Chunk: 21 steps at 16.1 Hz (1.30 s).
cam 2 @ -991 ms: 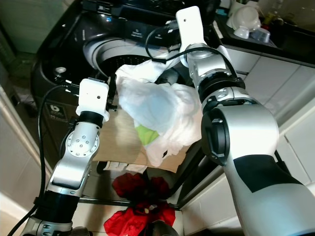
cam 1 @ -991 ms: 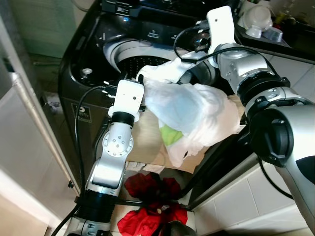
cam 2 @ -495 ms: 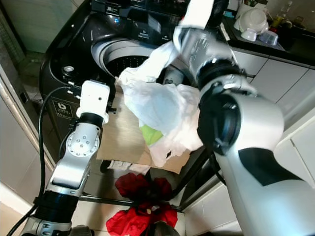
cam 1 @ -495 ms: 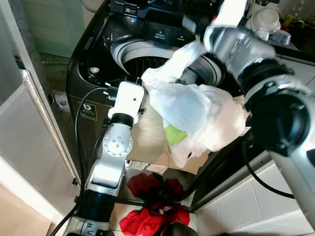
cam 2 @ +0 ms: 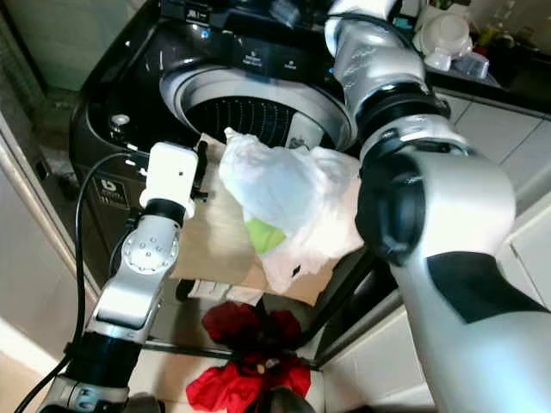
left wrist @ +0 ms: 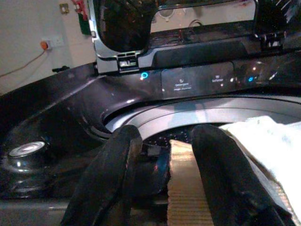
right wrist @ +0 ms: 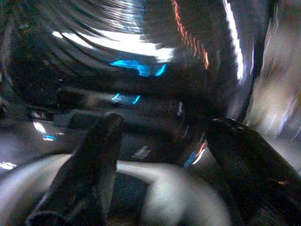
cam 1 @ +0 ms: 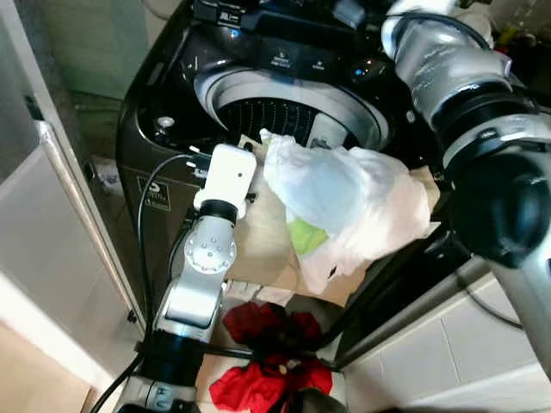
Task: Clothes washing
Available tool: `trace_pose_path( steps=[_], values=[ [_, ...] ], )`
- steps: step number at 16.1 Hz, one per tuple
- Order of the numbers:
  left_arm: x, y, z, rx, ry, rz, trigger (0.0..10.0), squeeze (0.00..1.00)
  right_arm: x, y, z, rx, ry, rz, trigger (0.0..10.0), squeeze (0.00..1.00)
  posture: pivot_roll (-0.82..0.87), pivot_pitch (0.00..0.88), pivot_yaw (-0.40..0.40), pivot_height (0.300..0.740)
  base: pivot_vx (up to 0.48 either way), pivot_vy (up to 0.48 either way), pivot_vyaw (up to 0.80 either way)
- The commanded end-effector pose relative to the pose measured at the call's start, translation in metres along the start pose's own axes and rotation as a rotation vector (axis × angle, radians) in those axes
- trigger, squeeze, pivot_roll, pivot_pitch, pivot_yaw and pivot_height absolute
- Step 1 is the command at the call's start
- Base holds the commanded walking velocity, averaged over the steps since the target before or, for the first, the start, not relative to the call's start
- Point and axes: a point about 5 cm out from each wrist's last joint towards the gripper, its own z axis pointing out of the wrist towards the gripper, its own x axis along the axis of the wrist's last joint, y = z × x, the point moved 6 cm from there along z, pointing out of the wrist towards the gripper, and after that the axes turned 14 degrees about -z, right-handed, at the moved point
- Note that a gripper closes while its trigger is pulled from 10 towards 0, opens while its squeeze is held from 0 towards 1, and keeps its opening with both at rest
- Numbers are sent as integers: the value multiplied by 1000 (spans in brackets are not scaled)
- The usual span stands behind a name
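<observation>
Clothes (cam 1: 344,194), a white bundle mid-frame, sit on a cardboard box (cam 1: 267,232) with the left gripper (left wrist: 162,174) open at its edge by the washing machine (cam 1: 172,103), while the right gripper (right wrist: 160,160), fingers apart and empty, hovers over the drum at upper right.

White laundry (cam 1: 344,194), black washer (cam 1: 164,95), red clothes (cam 1: 271,361).
</observation>
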Motion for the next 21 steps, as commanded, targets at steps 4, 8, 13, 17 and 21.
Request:
trace_pose_path(
  steps=[4, 8, 13, 17, 21],
  values=[
    [23, -10, -4, 19, 85, 20, 10000, 0, 8, 50, -15, -265, 266, -270, 10000, 0, 145, 0, -180, 740, 0, 0, 0],
    [26, -7, -2, -8, 95, -6, 10000, 0, -28, 60, -51, -441, 383, -274, 10000, 0, 80, 0, -129, 740, 0, 0, 0],
    [18, -7, 2, -11, 62, -62, 10000, 0, -66, 38, -87, -413, 394, -287, 10000, 0, 48, 0, -96, 740, 0, 0, 0],
    [17, -8, 1, -24, 59, -61, 10000, 0, -72, 29, -144, -310, 489, -395, 10000, 0, 34, 0, -88, 740, 0, 0, 0],
    [13, -7, -2, -40, 48, -61, 10000, 0, -109, 4, -215, -127, 473, -553, 10000, 0, 4, 0, -64, 740, 0, 0, 0]
  ],
)
